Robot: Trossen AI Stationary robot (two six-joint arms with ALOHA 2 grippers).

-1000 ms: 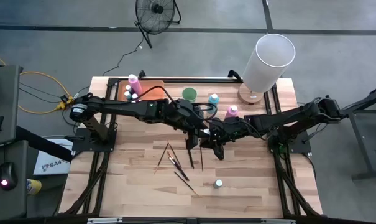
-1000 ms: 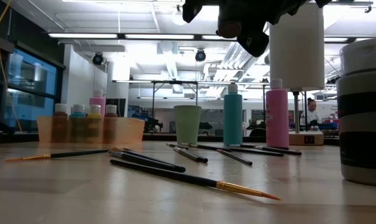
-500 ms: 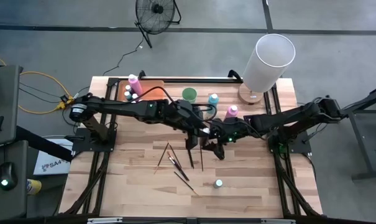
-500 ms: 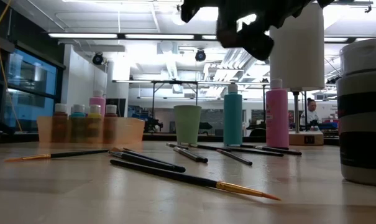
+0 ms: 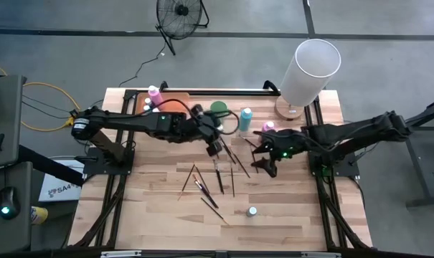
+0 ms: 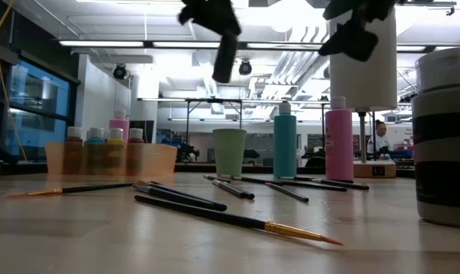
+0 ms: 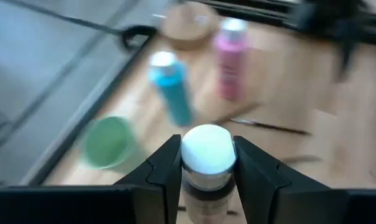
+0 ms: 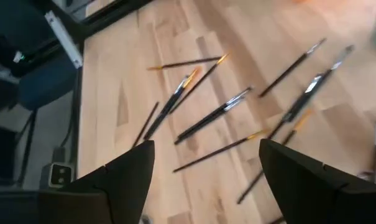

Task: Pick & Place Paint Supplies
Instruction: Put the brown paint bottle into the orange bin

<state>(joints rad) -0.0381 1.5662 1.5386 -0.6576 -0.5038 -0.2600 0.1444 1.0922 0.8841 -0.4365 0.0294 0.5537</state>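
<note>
Pale wood bench [image 5: 152, 215]: we see loose brushes [image 5: 218, 177] scattered mid-bench and one small capped bottle [image 5: 252, 211] standing alone near the front edge.

Left claw [image 7: 206, 163]: clamped on a small paint bottle [image 7: 206, 158], carried above the bench in front of the green cup [image 5: 218, 108].

Right claw [image 5: 263, 159]: spread wide and holding nothing, hovering in front of the pink bottle [image 5: 267, 127], apart from the left claw.

Held bottle, appearance: a rounded pale cap shows between the fingers, with a clear neck and darker body below; we cannot read its paint colour.

Other supplies: a tall blue bottle [image 5: 246, 115] stands between the cup and the pink bottle; more small bottles sit in the orange tray [image 5: 175, 104] at the rear left.

Risk, slip: we judge the grip sits high, near the cap; a quick swing could let the bottle tilt or drop onto the brushes.

Risk, collision: the cup and the tall bottles stand near the likely path to the tray; a low carry could knock them over.

Risk, release: opening too high above the tray could topple bottles already there.
</note>
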